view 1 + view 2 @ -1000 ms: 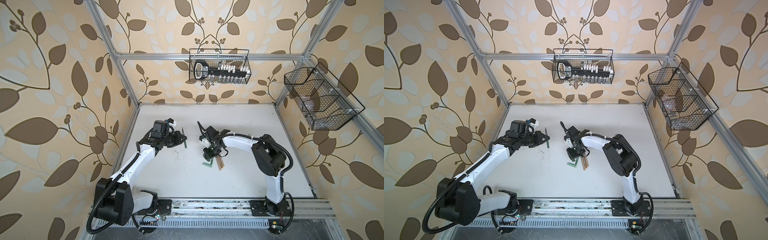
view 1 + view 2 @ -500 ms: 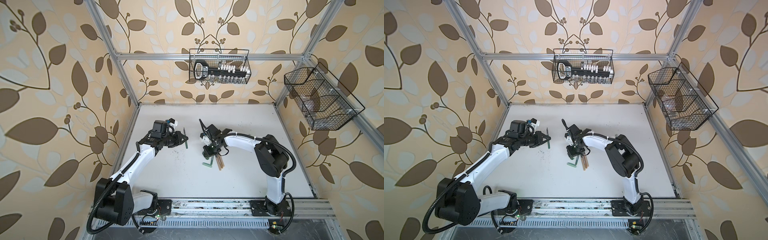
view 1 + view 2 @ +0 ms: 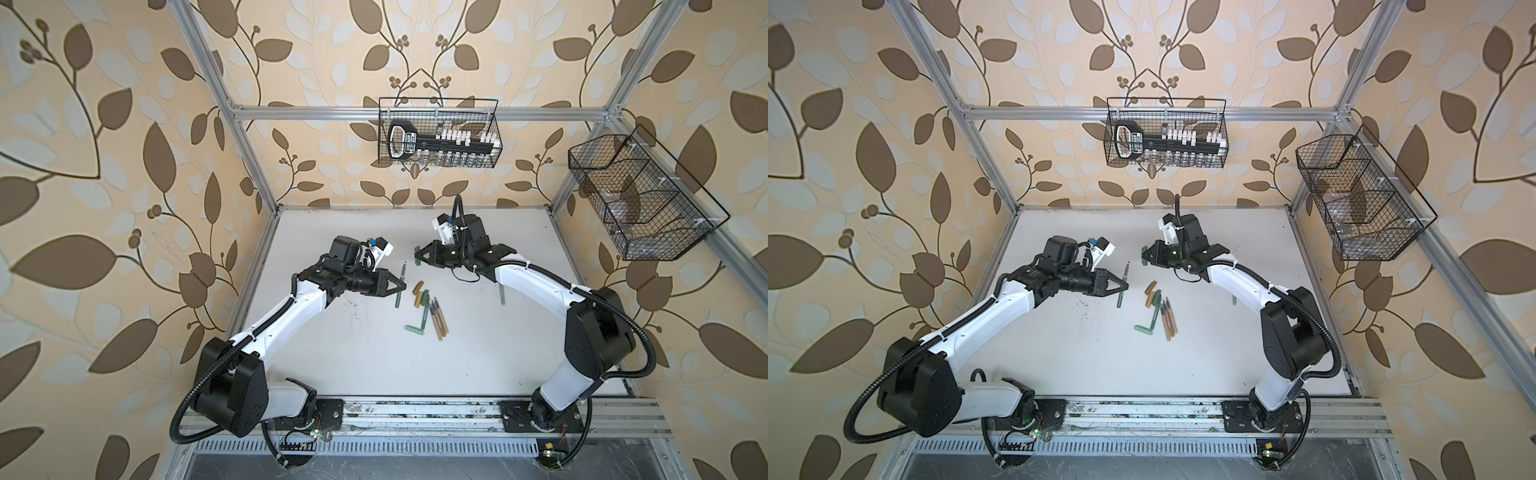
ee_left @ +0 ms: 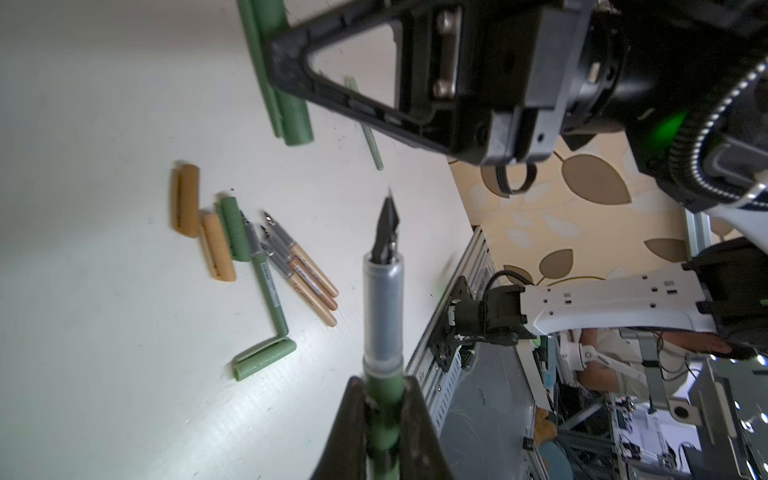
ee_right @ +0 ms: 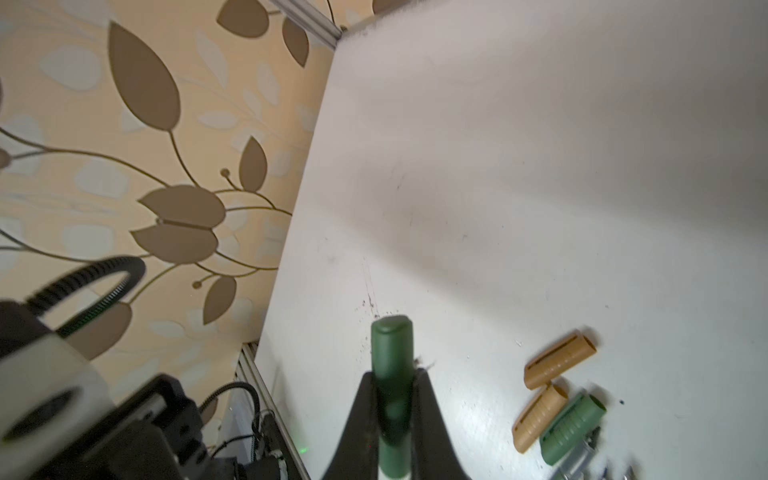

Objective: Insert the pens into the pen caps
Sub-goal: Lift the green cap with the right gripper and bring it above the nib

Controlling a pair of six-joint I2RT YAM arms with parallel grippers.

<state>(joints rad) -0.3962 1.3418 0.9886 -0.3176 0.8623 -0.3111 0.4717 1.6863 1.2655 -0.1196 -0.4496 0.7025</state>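
Left wrist view: left gripper [image 4: 383, 388] clamped on dark green pen [image 4: 382, 299], nib pointing outward, probably presented for capping. Right wrist view: right gripper [image 5: 394, 376] clamped on dark green cap [image 5: 391, 345]. Remaining pens [image 3: 436, 318] and caps [image 3: 419, 291] lie clustered on tabletop [image 3: 332, 365]. Change: right gripper, a second ago low over the cluster, is now raised opposite the pen; left gripper moved too.

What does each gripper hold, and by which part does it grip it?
The left gripper holds a green pen by its barrel, nib pointing outward. The right gripper holds a dark green cap around its middle, rounded end sticking out.
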